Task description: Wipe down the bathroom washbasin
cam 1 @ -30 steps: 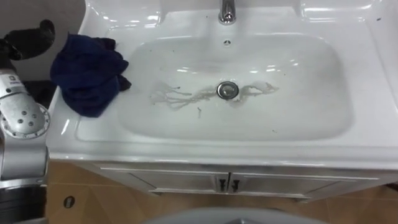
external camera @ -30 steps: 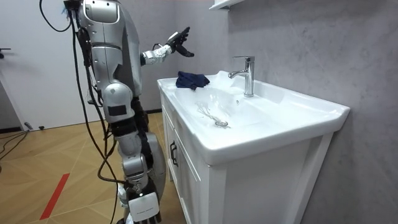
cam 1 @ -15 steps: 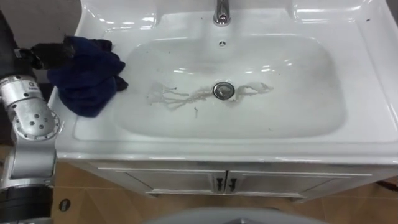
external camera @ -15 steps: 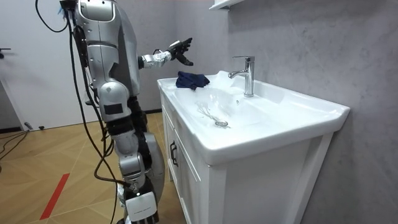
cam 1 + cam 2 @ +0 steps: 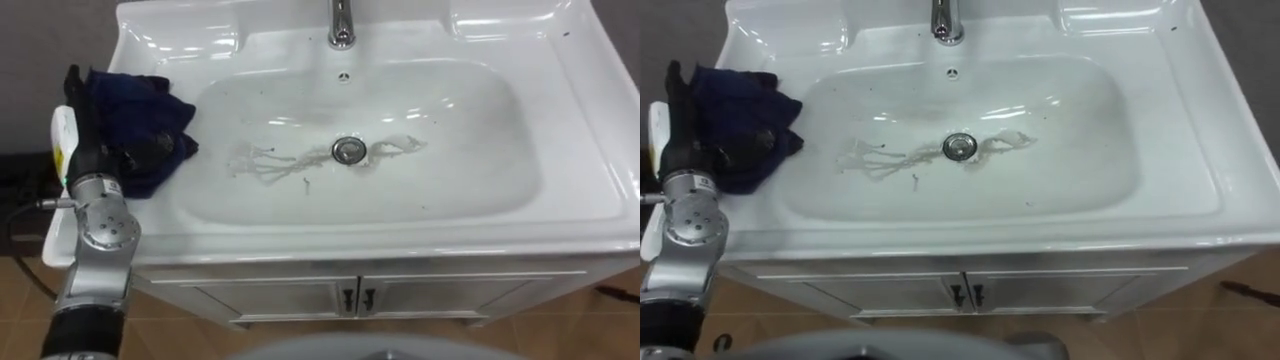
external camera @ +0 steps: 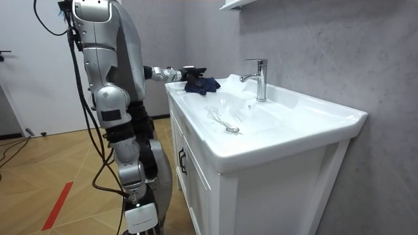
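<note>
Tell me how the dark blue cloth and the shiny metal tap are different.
The crumpled dark blue cloth lies in a floppy heap; the shiny metal tap stands upright. The cloth sits on the left rim of the white basin, the tap at its back middle. Both rest on it.

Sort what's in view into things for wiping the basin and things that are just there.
For the job: basin; grey streaks in it; dark blue cloth on its left rim; left hand at the cloth.
Just there: faucet; drain; cabinet doors below.
</note>
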{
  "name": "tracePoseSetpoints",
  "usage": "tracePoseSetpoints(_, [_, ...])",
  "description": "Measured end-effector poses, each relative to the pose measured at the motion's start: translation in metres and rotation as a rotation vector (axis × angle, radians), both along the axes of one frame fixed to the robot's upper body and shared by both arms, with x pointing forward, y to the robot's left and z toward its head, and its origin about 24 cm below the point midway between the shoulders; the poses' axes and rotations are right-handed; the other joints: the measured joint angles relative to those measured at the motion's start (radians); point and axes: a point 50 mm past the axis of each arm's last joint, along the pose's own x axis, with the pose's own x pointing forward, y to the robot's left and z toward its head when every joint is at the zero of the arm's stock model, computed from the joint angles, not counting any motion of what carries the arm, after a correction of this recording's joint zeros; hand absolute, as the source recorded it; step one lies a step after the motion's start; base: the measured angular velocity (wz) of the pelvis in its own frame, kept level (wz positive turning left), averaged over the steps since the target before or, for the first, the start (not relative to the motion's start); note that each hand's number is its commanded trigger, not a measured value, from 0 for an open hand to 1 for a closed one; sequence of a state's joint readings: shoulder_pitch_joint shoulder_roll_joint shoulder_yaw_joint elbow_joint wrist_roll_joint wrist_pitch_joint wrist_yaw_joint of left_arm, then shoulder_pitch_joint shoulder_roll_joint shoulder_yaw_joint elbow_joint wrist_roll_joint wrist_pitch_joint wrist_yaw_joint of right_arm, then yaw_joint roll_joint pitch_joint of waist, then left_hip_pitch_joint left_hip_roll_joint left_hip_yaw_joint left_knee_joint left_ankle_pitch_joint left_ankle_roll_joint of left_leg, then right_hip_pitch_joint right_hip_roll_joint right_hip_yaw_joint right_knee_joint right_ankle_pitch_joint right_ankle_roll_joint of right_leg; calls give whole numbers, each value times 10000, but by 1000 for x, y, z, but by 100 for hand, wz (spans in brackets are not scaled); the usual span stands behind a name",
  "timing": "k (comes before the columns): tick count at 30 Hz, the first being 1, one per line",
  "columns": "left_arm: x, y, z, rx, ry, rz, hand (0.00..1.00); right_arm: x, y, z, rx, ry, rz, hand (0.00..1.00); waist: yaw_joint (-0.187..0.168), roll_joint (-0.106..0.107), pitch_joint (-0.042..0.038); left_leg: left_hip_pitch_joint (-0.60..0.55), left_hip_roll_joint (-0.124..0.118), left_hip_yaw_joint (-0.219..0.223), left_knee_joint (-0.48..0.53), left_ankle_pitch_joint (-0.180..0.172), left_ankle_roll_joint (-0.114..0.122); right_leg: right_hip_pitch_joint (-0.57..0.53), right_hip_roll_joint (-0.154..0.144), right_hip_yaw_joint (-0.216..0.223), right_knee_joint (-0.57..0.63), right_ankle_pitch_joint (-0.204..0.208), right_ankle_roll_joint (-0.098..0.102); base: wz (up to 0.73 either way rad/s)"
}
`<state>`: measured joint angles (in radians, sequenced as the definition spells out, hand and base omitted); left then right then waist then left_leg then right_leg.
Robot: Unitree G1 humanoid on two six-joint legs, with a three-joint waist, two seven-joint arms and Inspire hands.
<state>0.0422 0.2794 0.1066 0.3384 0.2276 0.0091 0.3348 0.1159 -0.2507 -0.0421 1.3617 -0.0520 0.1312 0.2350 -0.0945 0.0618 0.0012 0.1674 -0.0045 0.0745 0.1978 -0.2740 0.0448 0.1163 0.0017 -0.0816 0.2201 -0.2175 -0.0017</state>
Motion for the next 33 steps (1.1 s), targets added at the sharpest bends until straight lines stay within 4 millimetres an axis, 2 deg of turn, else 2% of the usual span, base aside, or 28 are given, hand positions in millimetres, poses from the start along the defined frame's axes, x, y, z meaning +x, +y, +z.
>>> tracePoseSetpoints(4, [-1,1,-3,-44,136,49,0,-4,0,0,37,236,-97,0,-21,-15,-43,17,15,20,-76,-1,1,-3,23,27,3,22,-13,0])
tracePoseSetpoints(13, [-3,-1,-5,453,381,-113,0,-3,3,-1,-84,301,199,0,-65,99,-75,-2,40,57,-86,2,-5,-11,38,-94,-63,36,-32,0])
tracePoseSetpoints(23, [-4,-5,-16,1707,1504,-1012,0,-2,2,-1,-238,357,301,0,-92,329,-37,110,28,67,-117,3,-8,66,55,-22,-175,41,-28,0])
tracePoseSetpoints(33, [-5,-4,-23,2264,2222,-1442,0,5,-1,0,-399,489,746,0,-73,318,-48,196,5,84,-286,49,-80,48,116,-11,-172,34,-77,-1])
